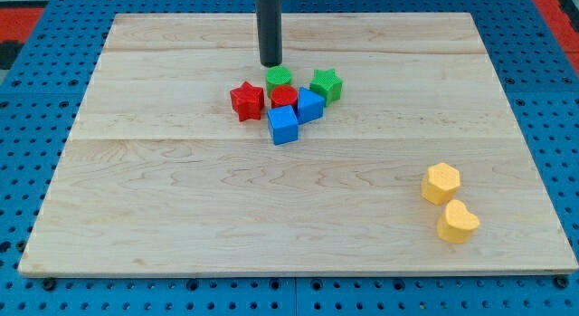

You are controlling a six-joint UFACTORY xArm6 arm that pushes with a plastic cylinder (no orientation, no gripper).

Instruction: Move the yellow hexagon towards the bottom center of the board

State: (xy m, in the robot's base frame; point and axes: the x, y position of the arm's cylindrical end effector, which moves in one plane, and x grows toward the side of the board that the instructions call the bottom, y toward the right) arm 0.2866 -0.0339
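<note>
The yellow hexagon [441, 183] lies at the view's lower right on the wooden board [181, 198]. A second yellow block, heart-like in shape [458, 222], sits just below and to the right of it, close or touching. My tip [270, 63] is near the view's top centre, far up and left of the hexagon. It stands just above a green round block [279, 78].
A cluster sits under my tip: a red star [246, 100], a red round block [284, 98], a green star [326, 84], a blue cube and a blue triangular block. The board's right edge lies close to the yellow blocks.
</note>
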